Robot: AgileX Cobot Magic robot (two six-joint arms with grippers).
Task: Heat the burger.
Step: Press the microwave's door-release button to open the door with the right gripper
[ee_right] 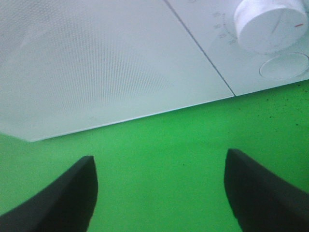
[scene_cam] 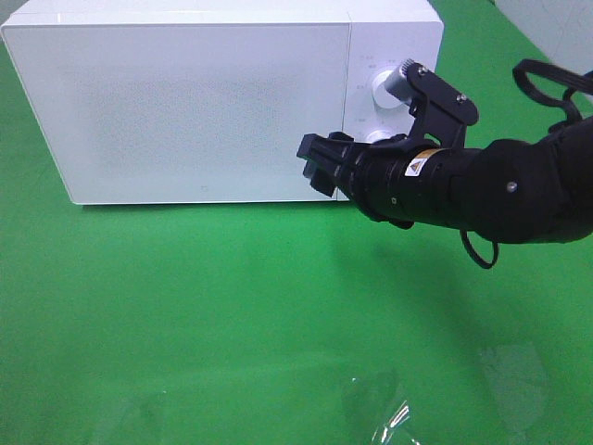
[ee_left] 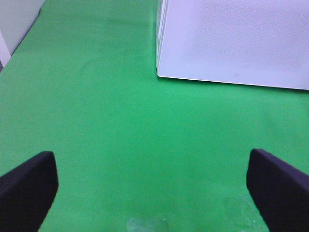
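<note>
The burger is out of view in every view. A white microwave (scene_cam: 185,102) stands at the back of the green table with its door shut; it also shows in the left wrist view (ee_left: 231,38) and the right wrist view (ee_right: 96,63). My right gripper (scene_cam: 315,162) hovers in front of the door's lower right corner, just left of the control panel. Its jaws (ee_right: 159,159) are open with only green cloth between them. My left gripper (ee_left: 150,159) is open and empty over bare cloth, well off the microwave's left front corner. It does not show in the exterior high view.
The control panel carries two round dials (scene_cam: 382,88) (ee_right: 270,24) and a round button (ee_right: 285,65) below them. A green cloth (scene_cam: 232,306) covers the table. Shiny wrinkles of clear film (scene_cam: 389,417) lie at the front edge.
</note>
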